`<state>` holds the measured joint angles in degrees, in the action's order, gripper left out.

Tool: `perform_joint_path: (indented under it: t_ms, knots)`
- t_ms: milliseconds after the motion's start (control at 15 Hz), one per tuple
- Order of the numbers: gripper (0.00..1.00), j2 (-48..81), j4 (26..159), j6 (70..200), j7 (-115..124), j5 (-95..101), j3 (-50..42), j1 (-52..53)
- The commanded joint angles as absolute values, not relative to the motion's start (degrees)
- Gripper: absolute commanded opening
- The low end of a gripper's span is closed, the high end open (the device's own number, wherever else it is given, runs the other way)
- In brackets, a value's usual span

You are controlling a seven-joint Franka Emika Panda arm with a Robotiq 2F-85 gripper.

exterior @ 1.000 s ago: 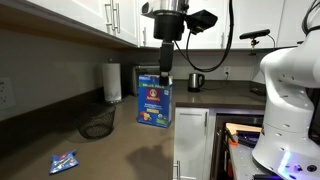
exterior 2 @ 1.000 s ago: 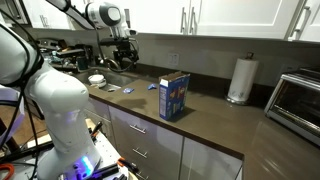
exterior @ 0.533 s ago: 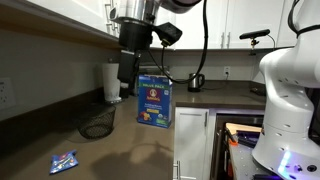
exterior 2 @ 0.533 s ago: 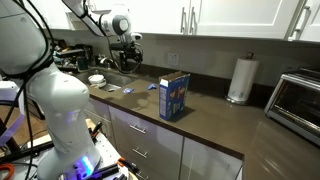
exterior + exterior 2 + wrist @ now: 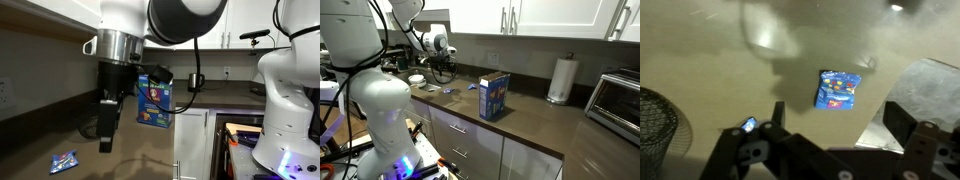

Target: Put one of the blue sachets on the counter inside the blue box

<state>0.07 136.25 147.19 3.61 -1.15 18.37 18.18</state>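
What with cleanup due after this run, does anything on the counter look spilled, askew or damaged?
Nothing stands out. The tall blue cardboard box stands upright, the small flat blue sachet lies flat on the brown counter, and the black mesh basket sits apart from it. No spill or damage shows.

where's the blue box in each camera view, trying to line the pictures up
Exterior view: the blue box stands mid-frame on the counter, just right of the hanging arm.
Exterior view: the blue box stands upright at centre, near the counter's front edge.
Wrist view: not in it.
Shared landmark: the white robot base, in both exterior views.
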Motion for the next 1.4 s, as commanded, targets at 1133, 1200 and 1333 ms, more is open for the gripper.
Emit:
perform_joint_path:
  t_ms: [1133,1200,1333]
  knots:
    - [0.71,27.30,120.80,158.30,-4.20,2.46,18.45,19.10]
    - [0.67,27.85,120.33,158.30,-4.40,2.55,18.37,19.15]
    - [0.41,28.72,119.58,158.09,-4.89,2.41,18.46,19.03]
